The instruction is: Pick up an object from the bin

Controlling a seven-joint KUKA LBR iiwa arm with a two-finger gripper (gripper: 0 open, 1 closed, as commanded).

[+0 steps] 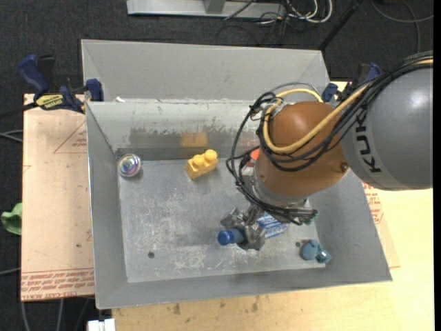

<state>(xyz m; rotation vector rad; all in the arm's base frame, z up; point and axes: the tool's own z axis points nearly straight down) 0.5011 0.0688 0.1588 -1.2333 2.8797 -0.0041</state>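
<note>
In bin front: hand at blue round piece (grip: cannot tell); yellow block at back.

Orange-brown domed wrist cover is leaving the gripper's fingers in view. Blue-and-white flat thing at cover's 6 o'clock is lying partly under the gripper. Small red thing is peeking out at cover's 9 o'clock.

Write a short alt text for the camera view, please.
The gripper is low in the grey bin, at a small blue thing near the front. A yellow block, a shiny round thing and a small teal thing lie apart.
</note>
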